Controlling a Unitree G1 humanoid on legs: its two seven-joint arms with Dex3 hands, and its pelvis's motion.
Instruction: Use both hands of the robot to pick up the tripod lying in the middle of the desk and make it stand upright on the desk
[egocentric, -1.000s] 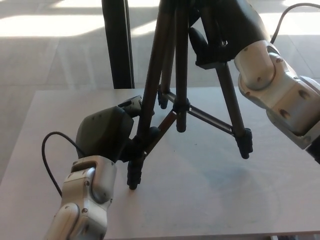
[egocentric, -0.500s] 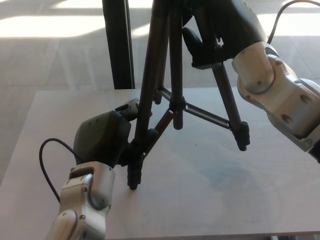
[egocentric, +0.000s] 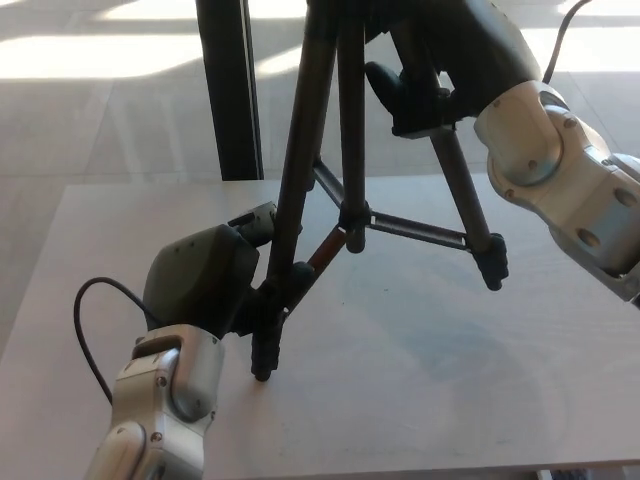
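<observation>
Tripod near upright, lower leg clamped in left hand fingers, upper leg in right hand fingers, feet just above tabletop.

Dark vertical post behind desk; sunlit tiled floor beyond.

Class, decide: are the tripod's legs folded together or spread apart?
Spread apart. The tripod has its three legs fanning out from the top, with braces stretched between them; the left hand and right hand each hold a leg.
</observation>
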